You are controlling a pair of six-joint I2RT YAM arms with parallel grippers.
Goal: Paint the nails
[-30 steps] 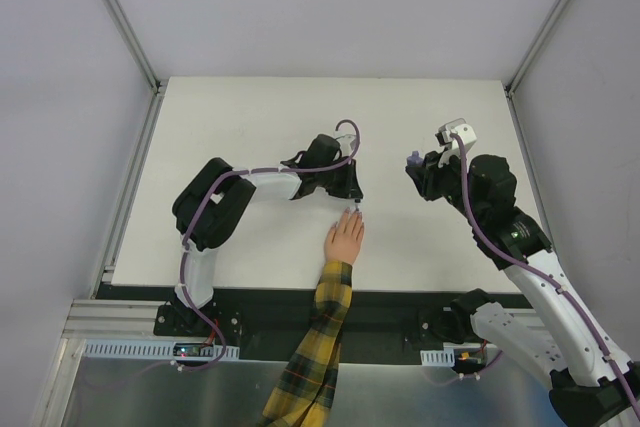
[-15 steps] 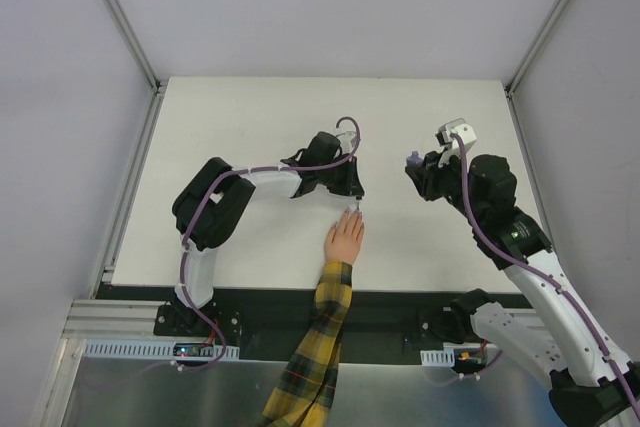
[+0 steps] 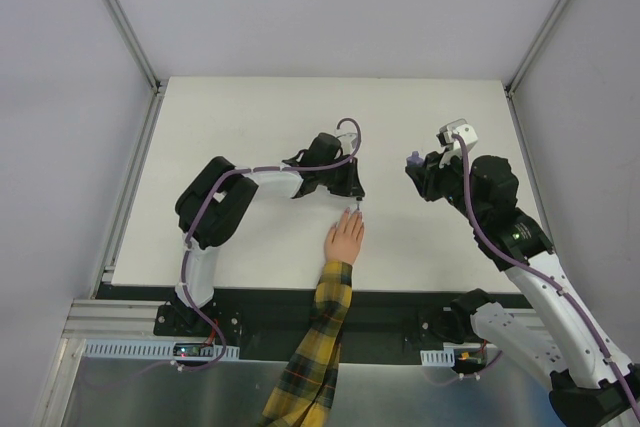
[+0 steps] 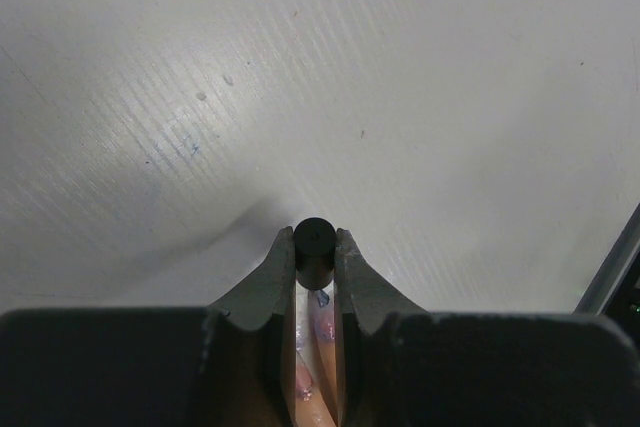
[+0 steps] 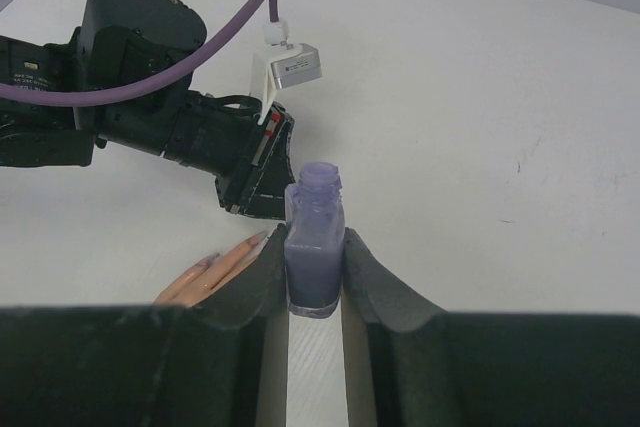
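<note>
Left tool (image 4: pixel 315 247) above the nails (image 4: pixel 324 328); bottle (image 5: pixel 314 247) well right.

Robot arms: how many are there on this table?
2. The left arm reaches to the person's fingers, gripping a black cap; the right arm holds an open purple bottle.

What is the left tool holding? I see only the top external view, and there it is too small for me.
Observer: In the left wrist view the left tool is shut on a black cap.
Operator: Is the brush near the nails?
Observer: A bluish brush tip shows under the cap, over two pinkish nails; whether it touches, I cannot tell.
Operator: And the bottle?
Observer: The right wrist view shows the right tool shut on the purple bottle, upright, its neck open.
</note>
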